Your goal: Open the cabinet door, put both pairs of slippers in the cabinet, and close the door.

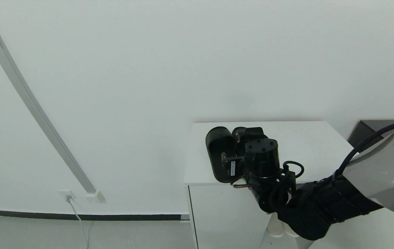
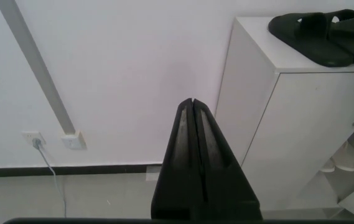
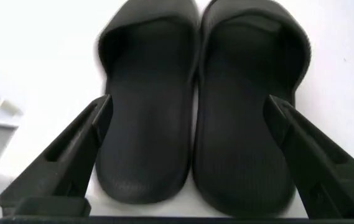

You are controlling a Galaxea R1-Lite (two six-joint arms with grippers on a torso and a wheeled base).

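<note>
A pale strip of cable trunking (image 1: 27, 97) slants down the white wall (image 1: 183, 62) on the left. It ends near the floor at a small box, beside a wall socket (image 1: 66, 195) with a thin cable (image 1: 79, 221) hanging from it. A dark skirting band (image 1: 79, 217) runs along the foot of the wall above the grey floor (image 1: 44, 233). In the left wrist view the left gripper (image 2: 192, 106) has its two black fingers pressed flat together with nothing between them. It is in the air, well apart from the cabinet and pointing toward the wall, with the socket to one side of it. Further right stands the white cabinet (image 1: 307, 138), its back against the wall. Low on its front some pale rounded shapes (image 1: 280, 230) show, too hidden to tell what they are. A pair of black slippers (image 1: 219, 155) lies side by side on the cabinet top, near its left front corner, soles down and touching each other along their inner edges. The right arm reaches in from the right over the cabinet top, above the slippers. In the right wrist view the right gripper (image 3: 188, 106) is spread wide, one finger outside each slipper. Both fingers are clear of the slippers and grip nothing.
</note>
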